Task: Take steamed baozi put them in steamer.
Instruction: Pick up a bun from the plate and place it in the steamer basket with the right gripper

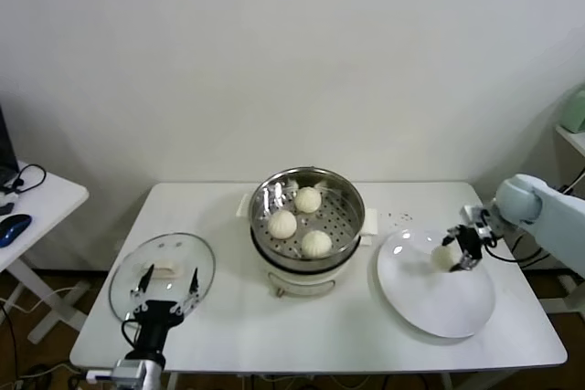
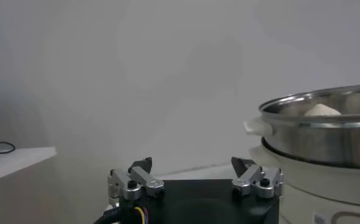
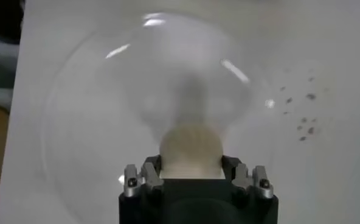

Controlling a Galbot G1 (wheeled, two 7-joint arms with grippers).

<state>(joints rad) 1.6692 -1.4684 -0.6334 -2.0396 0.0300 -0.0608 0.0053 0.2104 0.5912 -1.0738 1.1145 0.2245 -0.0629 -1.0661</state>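
The right gripper (image 1: 454, 257) pinches the last baozi (image 1: 443, 258) over the white plate (image 1: 439, 303) — the steamer (image 1: 307, 216) sits to its left, while the left gripper (image 1: 168, 282) idles open.

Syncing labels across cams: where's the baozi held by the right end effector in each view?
Head view: baozi in the right end effector, over the white plate, right of the steamer.
Left wrist view: not in it; only the steamer shows.
Right wrist view: baozi centre, over the plate.
Shared landmark: the plate.
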